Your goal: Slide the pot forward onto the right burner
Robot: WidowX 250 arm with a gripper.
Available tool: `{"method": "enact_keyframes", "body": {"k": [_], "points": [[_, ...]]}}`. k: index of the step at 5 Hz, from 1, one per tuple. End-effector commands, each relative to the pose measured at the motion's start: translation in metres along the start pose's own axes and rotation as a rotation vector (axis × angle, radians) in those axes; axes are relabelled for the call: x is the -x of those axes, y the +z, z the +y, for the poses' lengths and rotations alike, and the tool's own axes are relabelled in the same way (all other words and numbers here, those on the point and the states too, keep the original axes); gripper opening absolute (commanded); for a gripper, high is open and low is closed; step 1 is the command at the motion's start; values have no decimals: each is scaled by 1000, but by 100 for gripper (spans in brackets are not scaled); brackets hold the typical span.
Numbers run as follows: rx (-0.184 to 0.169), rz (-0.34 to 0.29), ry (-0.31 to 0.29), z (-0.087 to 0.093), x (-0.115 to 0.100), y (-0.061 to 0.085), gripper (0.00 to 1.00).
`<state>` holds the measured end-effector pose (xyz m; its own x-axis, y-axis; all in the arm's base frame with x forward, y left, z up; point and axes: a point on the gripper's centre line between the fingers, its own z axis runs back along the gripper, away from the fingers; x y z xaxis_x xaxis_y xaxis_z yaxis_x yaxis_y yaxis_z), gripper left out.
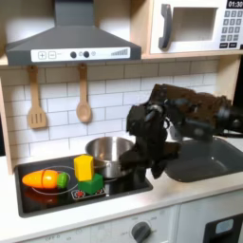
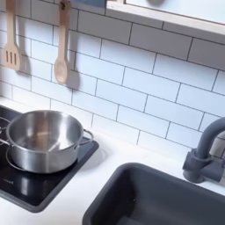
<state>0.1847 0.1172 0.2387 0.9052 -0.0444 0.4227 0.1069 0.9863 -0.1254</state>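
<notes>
In the first exterior view an orange carrot [image 1: 45, 178] lies at the cooktop's [image 1: 38, 199] left, then a yellow block [image 1: 84, 167] above a green toy [image 1: 91, 185]; the pot [image 1: 110, 152] stands at the cooktop's back right, the gripper [image 1: 142, 163] just beside its right rim; whether its jaws are open I cannot tell; in the second exterior view the pot [image 2: 41, 139] covers a pale ring [image 2: 10, 162]; the sink [image 2: 149, 200] lies right.

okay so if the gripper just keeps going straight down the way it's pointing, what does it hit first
Most likely the pot. In the first exterior view the gripper points downward right beside the pot's rim, on the first exterior view's right. The black cooktop lies just below. Depth is unclear, so it may pass alongside and reach the cooktop instead.
</notes>
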Motion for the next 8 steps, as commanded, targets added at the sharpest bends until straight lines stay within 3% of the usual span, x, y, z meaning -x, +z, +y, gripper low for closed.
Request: {"method": "enact_keyframes", "body": {"k": [1, 2, 4, 5, 7, 8], "points": [[67, -180, 22, 1, -17, -7, 0], [88, -224, 59, 5, -29, -13, 0], [55, -259, 120, 10, -56, -22, 0], [74, -289, 142, 11, -72, -20, 0], [63, -333, 183, 21, -110, -18, 0], [75, -334, 215, 24, -129, -12, 0]]}}
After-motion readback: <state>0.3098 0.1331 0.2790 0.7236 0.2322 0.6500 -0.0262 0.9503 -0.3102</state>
